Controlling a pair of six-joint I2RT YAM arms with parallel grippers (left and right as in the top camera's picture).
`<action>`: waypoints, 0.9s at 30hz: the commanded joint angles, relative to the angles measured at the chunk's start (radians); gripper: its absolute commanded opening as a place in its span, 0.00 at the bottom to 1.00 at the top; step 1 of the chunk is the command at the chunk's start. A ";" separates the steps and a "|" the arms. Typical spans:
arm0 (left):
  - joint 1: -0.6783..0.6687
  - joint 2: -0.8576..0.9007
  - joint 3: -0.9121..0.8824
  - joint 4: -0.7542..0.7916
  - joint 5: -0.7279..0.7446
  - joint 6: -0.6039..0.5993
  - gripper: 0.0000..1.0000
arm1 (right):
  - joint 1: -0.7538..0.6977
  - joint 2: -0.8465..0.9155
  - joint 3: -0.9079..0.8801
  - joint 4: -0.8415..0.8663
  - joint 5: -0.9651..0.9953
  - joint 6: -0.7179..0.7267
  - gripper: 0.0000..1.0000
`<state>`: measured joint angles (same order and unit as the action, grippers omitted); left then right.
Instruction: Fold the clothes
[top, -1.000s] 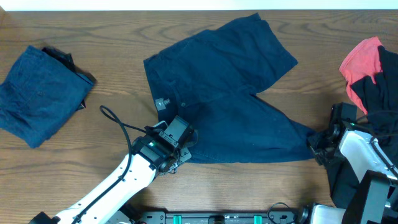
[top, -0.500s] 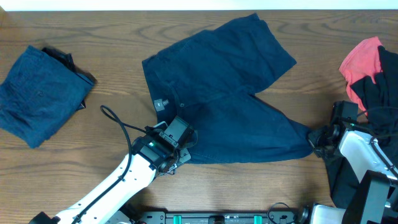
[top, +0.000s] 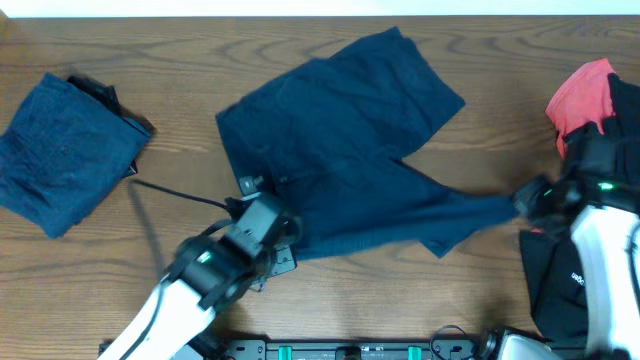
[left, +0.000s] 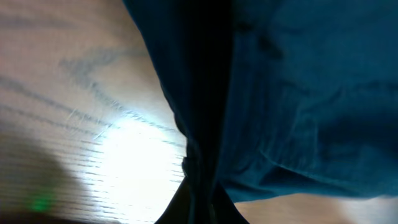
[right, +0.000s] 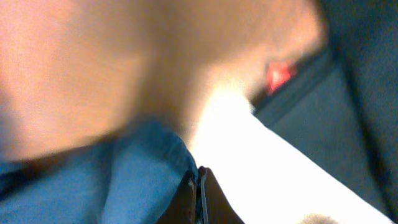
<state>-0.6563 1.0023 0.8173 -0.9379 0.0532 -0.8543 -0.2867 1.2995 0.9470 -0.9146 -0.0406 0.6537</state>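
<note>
Navy shorts (top: 340, 140) lie rumpled in the middle of the table (top: 180, 50), one leg toward the far edge, the other drawn right. Bare wood separates them from a folded navy garment (top: 65, 150) at left, while a red piece (top: 580, 95) and a black piece (top: 548, 290) crowd the right edge. Left pincer (top: 278, 232) grips the near waist corner and right pincer (top: 522, 200) the leg hem, both apparently clenched though the wrist views are blurred; a waist tag (top: 246, 184) is too small to read.
</note>
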 joint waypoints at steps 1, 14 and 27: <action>0.005 -0.131 0.051 -0.051 -0.016 0.070 0.06 | -0.039 -0.113 0.170 -0.049 0.018 -0.094 0.01; 0.005 -0.448 0.064 -0.047 -0.427 0.056 0.06 | 0.020 -0.190 0.488 0.084 -0.127 -0.331 0.01; 0.006 -0.087 0.064 0.212 -0.344 0.053 0.06 | 0.250 0.110 0.488 0.318 -0.121 -0.363 0.01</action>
<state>-0.6537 0.8494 0.8768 -0.7513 -0.4004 -0.8074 -0.0494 1.3830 1.4261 -0.5892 -0.1776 0.3172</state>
